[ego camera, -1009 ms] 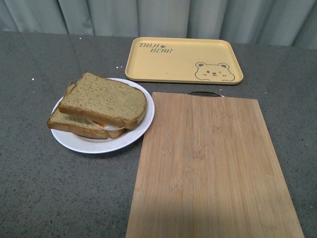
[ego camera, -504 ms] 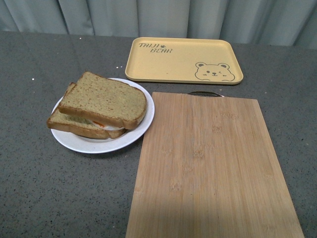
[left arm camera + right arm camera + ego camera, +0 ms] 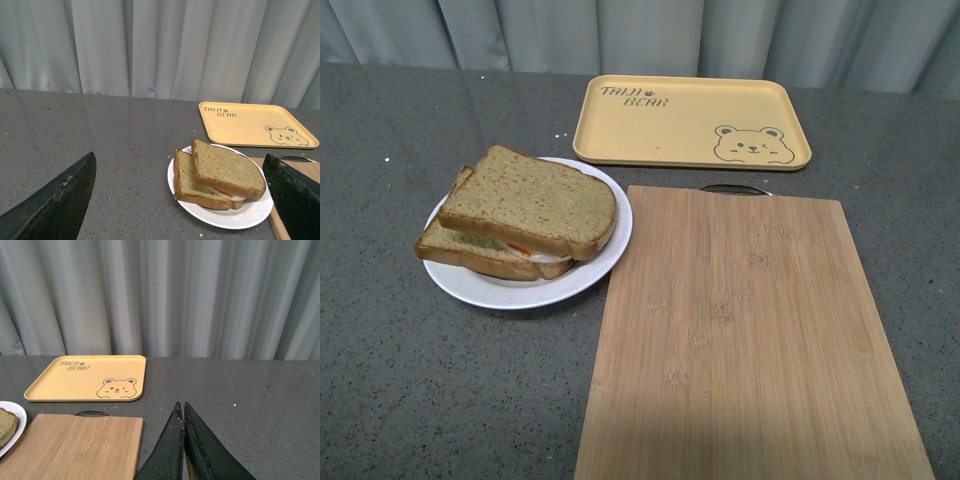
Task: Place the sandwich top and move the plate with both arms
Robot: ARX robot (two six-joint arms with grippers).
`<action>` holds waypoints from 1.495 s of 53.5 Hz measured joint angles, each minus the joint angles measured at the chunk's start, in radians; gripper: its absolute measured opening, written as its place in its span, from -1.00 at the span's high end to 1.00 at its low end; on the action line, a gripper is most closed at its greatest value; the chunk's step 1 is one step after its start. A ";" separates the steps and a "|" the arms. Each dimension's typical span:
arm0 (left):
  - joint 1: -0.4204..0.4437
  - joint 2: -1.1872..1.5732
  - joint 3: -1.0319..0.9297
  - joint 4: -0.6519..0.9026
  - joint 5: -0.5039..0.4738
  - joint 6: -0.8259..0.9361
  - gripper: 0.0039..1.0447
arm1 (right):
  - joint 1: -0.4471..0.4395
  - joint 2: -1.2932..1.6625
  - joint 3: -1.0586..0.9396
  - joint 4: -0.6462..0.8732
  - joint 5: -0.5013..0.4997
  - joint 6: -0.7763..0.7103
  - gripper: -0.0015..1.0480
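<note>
The sandwich top lies on a lower bread slice, turned a little askew on it, with white egg and some orange showing between them. Both rest on the round white plate left of centre on the dark table. Neither arm shows in the front view. In the left wrist view my left gripper is open and empty, its black fingers wide apart and short of the plate and the sandwich top. My right gripper is shut on nothing, over bare table right of the board.
A bamboo cutting board lies right beside the plate, its metal handle at the far end. A yellow bear-printed tray sits behind them. Grey curtains close off the table's far edge. The board and tray also show in the right wrist view.
</note>
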 joint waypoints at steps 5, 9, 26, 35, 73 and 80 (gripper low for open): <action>0.000 0.000 0.000 0.000 0.000 0.000 -0.88 | 0.000 -0.024 0.000 -0.023 0.000 0.000 0.98; 0.000 0.000 0.000 0.000 0.000 0.000 -0.88 | 0.000 -0.042 0.000 -0.043 0.000 0.000 0.98; 0.000 0.000 0.000 0.000 0.000 0.000 -0.88 | 0.000 -0.242 0.001 -0.249 -0.003 0.000 0.98; 0.000 0.000 0.000 0.000 0.000 0.000 -0.88 | 0.000 -0.246 0.001 -0.254 -0.003 -0.002 0.78; -0.180 1.067 0.243 0.323 -0.026 -0.562 -0.88 | 0.000 -0.247 0.001 -0.254 -0.003 -0.001 -0.82; -0.220 1.320 0.339 0.379 -0.034 -0.714 -0.88 | 0.000 -0.247 0.001 -0.254 -0.003 -0.001 -0.82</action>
